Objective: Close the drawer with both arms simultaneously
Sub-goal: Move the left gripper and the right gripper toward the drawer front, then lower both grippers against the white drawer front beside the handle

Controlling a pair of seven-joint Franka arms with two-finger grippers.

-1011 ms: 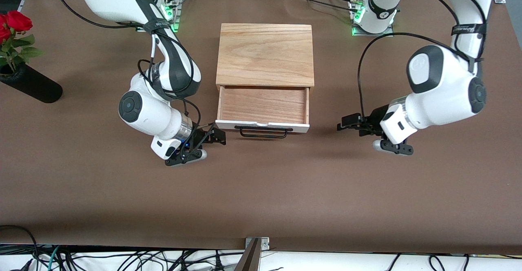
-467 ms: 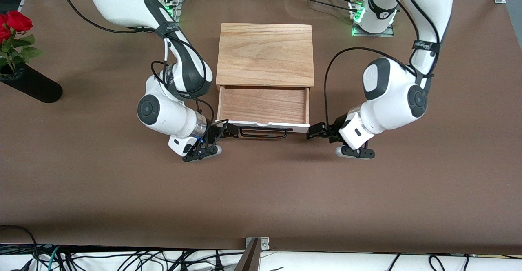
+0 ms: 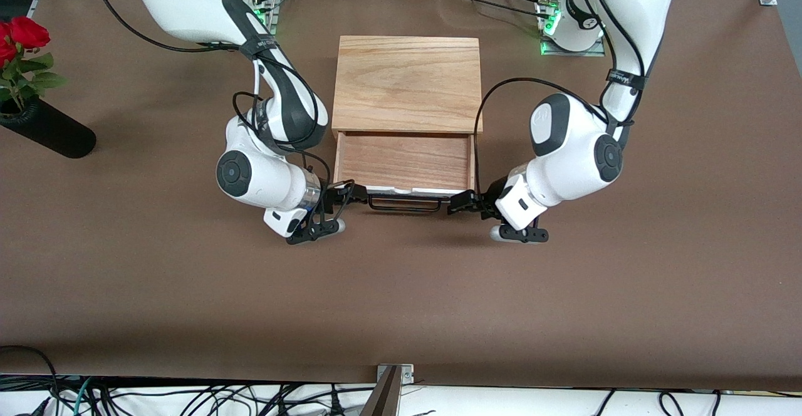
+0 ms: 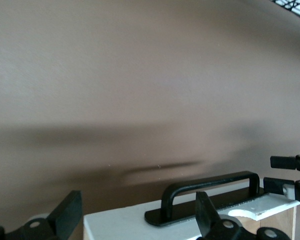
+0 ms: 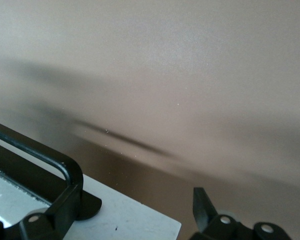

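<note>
The drawer (image 3: 404, 162) sticks out of the box (image 3: 407, 84), as far as before. Both grippers moved in to its white front, left (image 3: 459, 205) and right (image 3: 352, 195), fingers apart. Pushing has not begun.

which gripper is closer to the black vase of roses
Right: the right gripper sits at the white drawer front's end toward the vase, the left gripper at its other end.
</note>
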